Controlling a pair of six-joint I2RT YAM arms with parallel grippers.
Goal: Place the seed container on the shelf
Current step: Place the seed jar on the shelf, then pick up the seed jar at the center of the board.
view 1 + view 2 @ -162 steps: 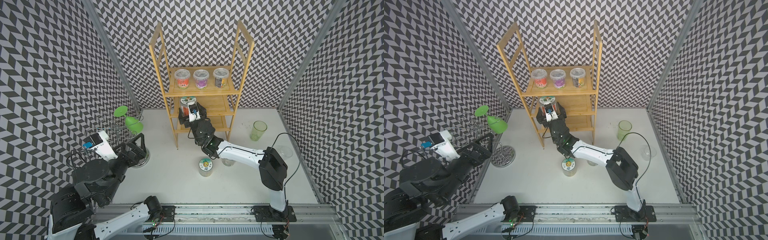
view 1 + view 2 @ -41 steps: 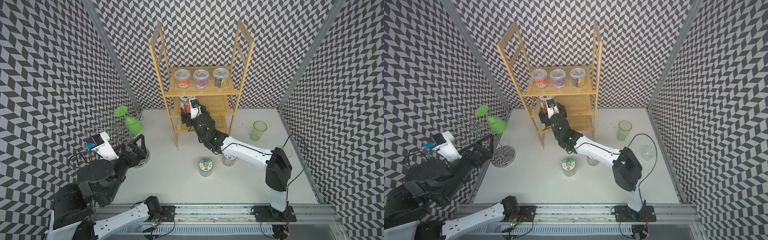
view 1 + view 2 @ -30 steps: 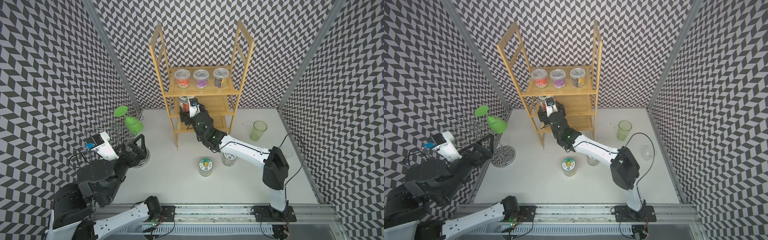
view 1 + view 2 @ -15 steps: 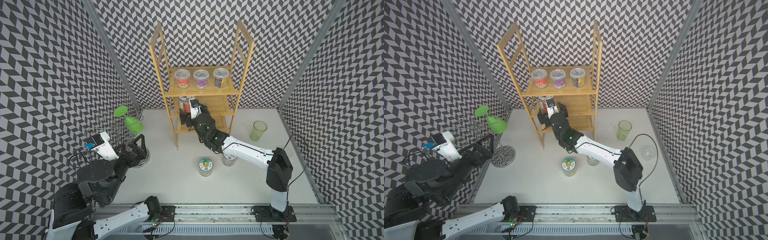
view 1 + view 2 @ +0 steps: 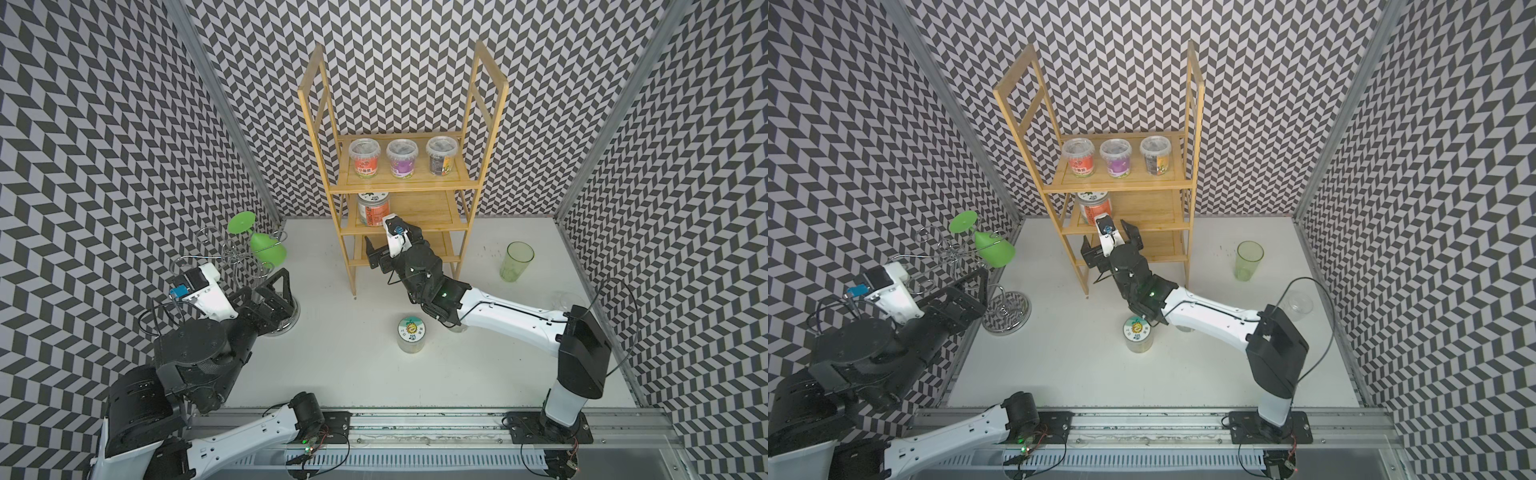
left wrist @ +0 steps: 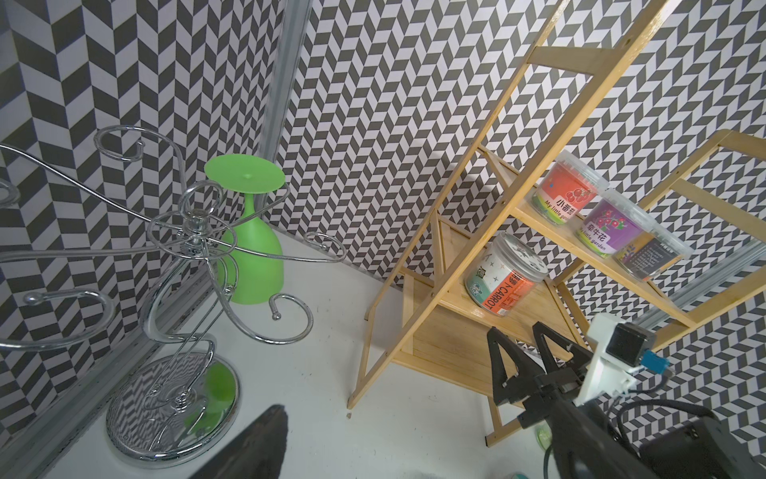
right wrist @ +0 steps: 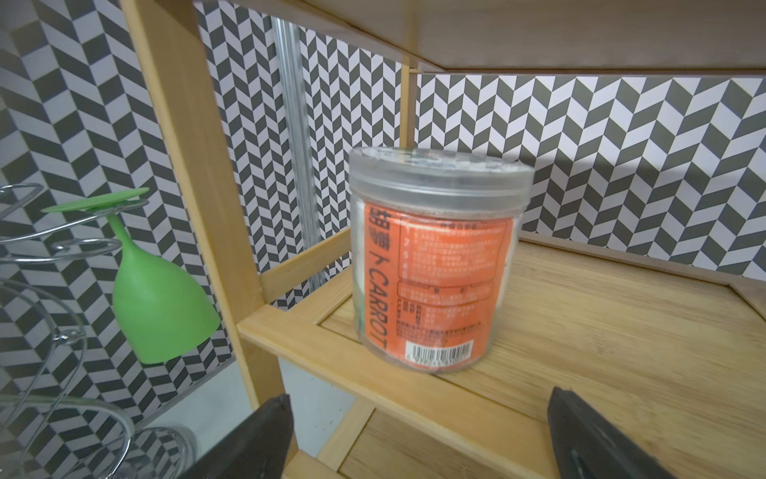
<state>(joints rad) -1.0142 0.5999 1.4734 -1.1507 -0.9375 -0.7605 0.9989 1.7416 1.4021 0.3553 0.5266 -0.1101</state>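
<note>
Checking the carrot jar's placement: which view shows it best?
The right wrist view: the carrot jar is close and upright on the middle board of the shelf, label readable. The left wrist view shows it smaller, from the side; both top views show it small, tucked beneath the upper board.

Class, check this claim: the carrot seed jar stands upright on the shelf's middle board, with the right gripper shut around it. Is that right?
Not quite. The right gripper is open and clear of the carrot seed jar, as the right wrist view shows. The jar stands upright on the middle board of the shelf.
</note>
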